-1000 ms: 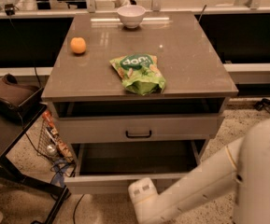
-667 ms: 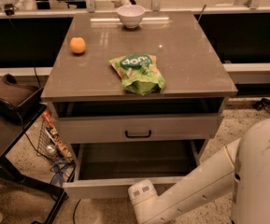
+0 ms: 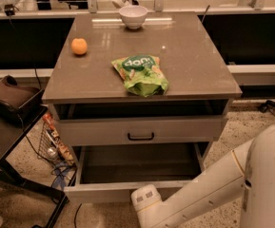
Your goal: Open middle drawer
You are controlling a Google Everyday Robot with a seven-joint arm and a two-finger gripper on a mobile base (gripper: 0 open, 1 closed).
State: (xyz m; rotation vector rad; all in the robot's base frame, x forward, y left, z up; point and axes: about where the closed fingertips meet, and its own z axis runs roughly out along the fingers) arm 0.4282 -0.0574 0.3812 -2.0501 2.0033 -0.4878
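Observation:
The middle drawer is pulled far out of the grey cabinet, showing its plain grey inside. Its light front panel faces the camera and its handle is hidden. My gripper is at the end of the white arm, pressed against the centre of that front panel. Above it, a drawer with a black bar handle stands slightly out, with a dark gap under the countertop.
On the countertop lie a green snack bag, an orange and a white bowl. A black stand with a dark object is at the left. Cables and clutter lie on the floor beside the cabinet.
The middle drawer has slid slightly further out toward the camera, and the arm's end has moved back with it. Things on the countertop have not moved.

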